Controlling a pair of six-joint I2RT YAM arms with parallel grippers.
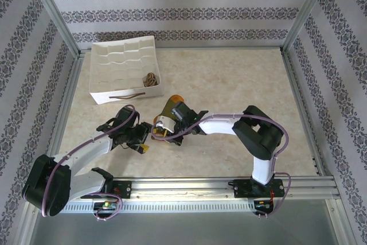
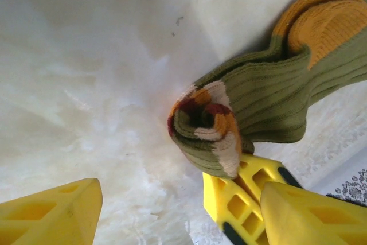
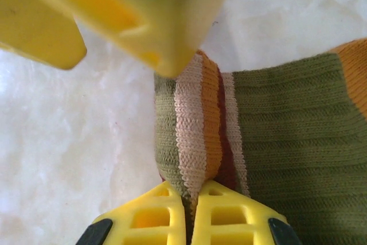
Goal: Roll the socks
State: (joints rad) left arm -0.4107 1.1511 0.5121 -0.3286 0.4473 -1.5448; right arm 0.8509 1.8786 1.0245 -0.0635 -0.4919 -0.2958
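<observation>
Near tray [image 1: 114, 93] front | seeing green sock [image 2: 264, 93] with cuff [image 3: 198, 124] curled into a roll | clamped tight on cuff by right gripper [image 3: 191, 219] | flanked by left gripper [image 2: 182, 190], fingers spread wide | spotted argyle sock [image 1: 150, 78] in tray's near-right corner

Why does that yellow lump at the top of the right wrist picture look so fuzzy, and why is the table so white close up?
Right wrist view: the yellow lump seems too near the lens, so out of focus, while the olive sock shows sharp knit. Both wrist views: bright light washes out the pale table. Top view: even light, soft shadows.
</observation>
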